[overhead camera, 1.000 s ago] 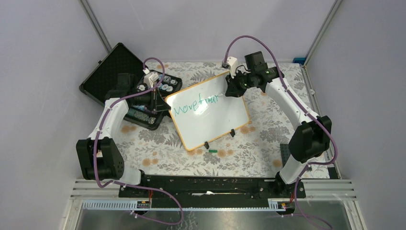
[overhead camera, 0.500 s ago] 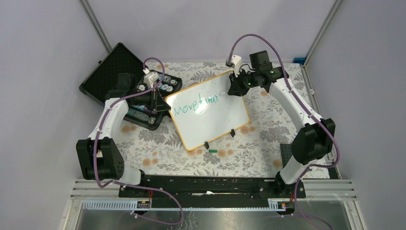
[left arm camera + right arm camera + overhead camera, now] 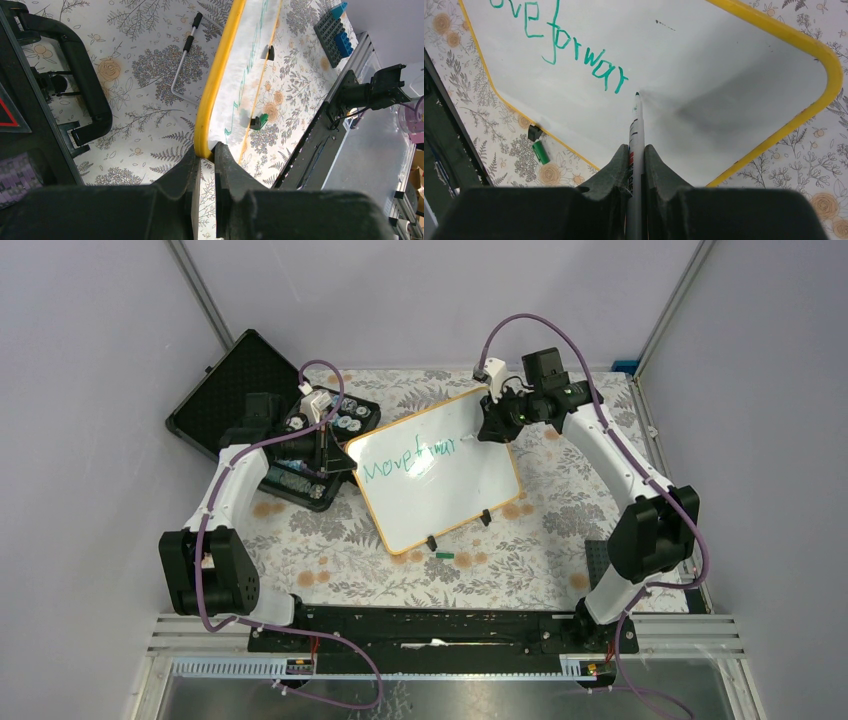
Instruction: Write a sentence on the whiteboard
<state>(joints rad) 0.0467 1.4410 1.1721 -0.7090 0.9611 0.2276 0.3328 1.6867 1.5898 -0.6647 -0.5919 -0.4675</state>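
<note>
Above the whiteboard (image 3: 724,65), the right claw (image 3: 636,149), nearly closed, pinches a marker (image 3: 636,117).

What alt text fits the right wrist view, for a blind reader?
The right gripper holds a marker, tip at the whiteboard just after green writing ending in "forwar". A green cap lies on the flowered cloth nearby.

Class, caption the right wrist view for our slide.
Right claw holds a marker beside green "forwar" on the whiteboard.
</note>
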